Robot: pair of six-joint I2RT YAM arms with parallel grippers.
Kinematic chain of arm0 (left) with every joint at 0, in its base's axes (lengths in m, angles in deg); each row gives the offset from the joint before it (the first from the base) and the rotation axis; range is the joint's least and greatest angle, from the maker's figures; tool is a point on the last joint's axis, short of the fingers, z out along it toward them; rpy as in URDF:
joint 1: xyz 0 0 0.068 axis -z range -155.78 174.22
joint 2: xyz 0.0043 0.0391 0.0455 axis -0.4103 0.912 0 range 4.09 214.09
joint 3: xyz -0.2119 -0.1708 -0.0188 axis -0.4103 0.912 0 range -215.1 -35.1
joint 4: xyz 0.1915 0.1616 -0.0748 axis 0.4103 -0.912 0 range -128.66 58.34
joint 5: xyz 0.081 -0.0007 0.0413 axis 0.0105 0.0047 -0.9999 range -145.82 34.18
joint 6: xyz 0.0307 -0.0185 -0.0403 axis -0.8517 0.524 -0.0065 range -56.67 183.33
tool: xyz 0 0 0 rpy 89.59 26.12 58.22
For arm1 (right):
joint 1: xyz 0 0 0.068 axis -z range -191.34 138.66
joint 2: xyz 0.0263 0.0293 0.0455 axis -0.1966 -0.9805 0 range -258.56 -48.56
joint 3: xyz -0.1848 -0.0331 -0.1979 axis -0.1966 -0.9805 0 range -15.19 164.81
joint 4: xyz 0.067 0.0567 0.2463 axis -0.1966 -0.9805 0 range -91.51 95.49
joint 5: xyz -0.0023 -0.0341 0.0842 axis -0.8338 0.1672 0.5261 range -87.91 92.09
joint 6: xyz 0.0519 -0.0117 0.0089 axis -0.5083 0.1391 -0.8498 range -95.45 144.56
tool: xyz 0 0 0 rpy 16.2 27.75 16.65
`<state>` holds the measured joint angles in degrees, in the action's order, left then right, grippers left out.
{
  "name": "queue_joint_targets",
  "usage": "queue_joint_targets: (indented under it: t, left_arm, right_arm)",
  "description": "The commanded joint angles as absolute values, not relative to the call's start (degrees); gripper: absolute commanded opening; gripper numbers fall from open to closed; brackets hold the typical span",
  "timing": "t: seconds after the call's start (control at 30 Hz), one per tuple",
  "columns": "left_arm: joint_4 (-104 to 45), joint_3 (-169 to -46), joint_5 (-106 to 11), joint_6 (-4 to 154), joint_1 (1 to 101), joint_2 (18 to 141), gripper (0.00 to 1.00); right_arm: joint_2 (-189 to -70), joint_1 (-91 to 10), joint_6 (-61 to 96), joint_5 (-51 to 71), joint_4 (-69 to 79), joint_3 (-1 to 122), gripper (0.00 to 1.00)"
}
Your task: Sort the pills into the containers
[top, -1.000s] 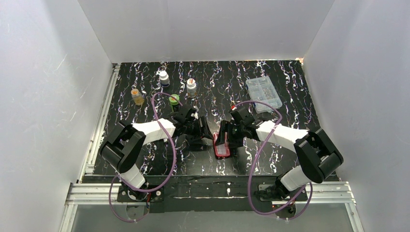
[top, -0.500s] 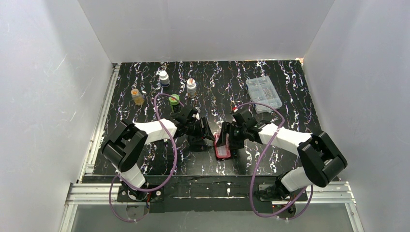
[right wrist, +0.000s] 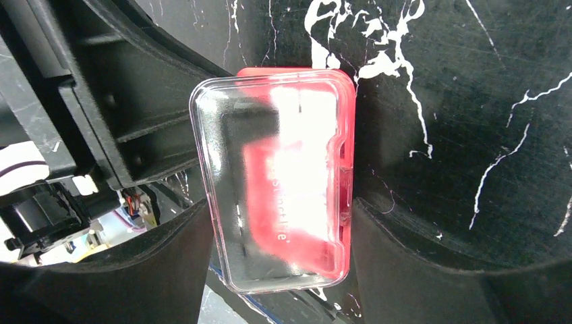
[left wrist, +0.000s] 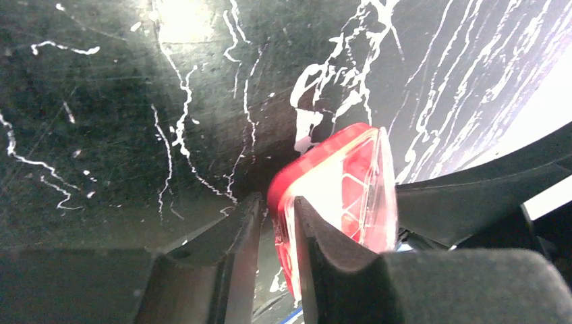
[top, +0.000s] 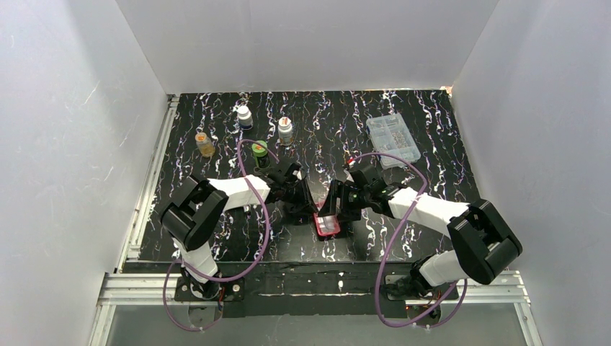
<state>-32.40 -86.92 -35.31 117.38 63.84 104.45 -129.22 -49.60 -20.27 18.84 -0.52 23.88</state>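
The red pill case [top: 328,226] with its clear lid lies near the table's front middle, between both grippers. My right gripper [top: 339,210] is shut across its width, and in the right wrist view its fingers [right wrist: 378,263] press both long sides of the case [right wrist: 290,155]. My left gripper [top: 311,205] comes in from the left. Its jaws [left wrist: 276,209] are narrowed onto the case's red edge [left wrist: 287,196]. The red base and white glare show through the lid. The lid sits offset to the left of the red base. No loose pills are visible.
Several small bottles stand at the back left: a white one [top: 244,117], a grey one [top: 286,130], an amber one [top: 205,144] and a green-capped one [top: 260,150]. A clear compartment box [top: 393,140] lies at the back right. White walls enclose the table.
My left gripper's jaws have narrowed onto the case's edge. The case and both grippers have stayed in about the same place. The right gripper's hold is unchanged.
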Motion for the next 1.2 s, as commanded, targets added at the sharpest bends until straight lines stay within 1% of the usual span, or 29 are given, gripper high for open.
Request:
queue_joint_targets:
  t: [0.0, 0.17, 0.2, 0.4, 0.53, 0.67, 0.8, 0.9, 1.0, 1.17]
  left_arm:
    - [-38.8, -88.8, -38.4, 115.8, 64.3, 104.5, 0.18]
    - [-43.4, -90.7, -39.9, 111.9, 64.3, 103.9, 0.02]
    - [-44.2, -91.2, -40.2, 111.1, 64.3, 103.9, 0.00]
    - [-48.9, -93.5, -41.9, 106.6, 64.4, 104.0, 0.00]
    - [-50.2, -94.1, -42.3, 105.4, 64.4, 104.2, 0.00]
    - [-50.7, -94.5, -42.3, 104.6, 64.3, 104.4, 0.00]
    - [-50.9, -94.5, -42.1, 104.2, 64.4, 104.5, 0.00]
    - [-50.8, -94.5, -41.9, 104.2, 64.4, 104.7, 0.00]
    - [-50.8, -94.5, -42.1, 104.2, 64.3, 104.9, 0.00]
    - [-50.2, -94.7, -41.6, 104.2, 64.3, 105.2, 0.00]
  right_arm:
    - [-127.7, -49.4, -20.2, 19.0, 1.3, 24.1, 0.66]
    - [-127.8, -49.4, -19.2, 15.5, -2.9, 24.8, 0.68]
    - [-127.6, -49.4, -19.1, 14.7, -3.8, 24.9, 0.68]
    - [-126.3, -49.4, -18.0, 7.9, -11.1, 26.5, 0.69]
    - [-125.7, -49.4, -17.4, 5.8, -13.6, 26.8, 0.75]
    - [-126.8, -49.4, -17.2, 5.3, -14.8, 27.4, 0.79]
    - [-127.9, -49.4, -16.8, 4.7, -15.6, 27.9, 0.87]
    - [-128.4, -49.4, -16.9, 4.1, -16.2, 28.8, 0.87]
    - [-128.6, -49.4, -17.0, 3.1, -17.4, 29.4, 0.83]
    - [-125.8, -49.3, -17.2, 2.9, -17.1, 28.2, 0.80]
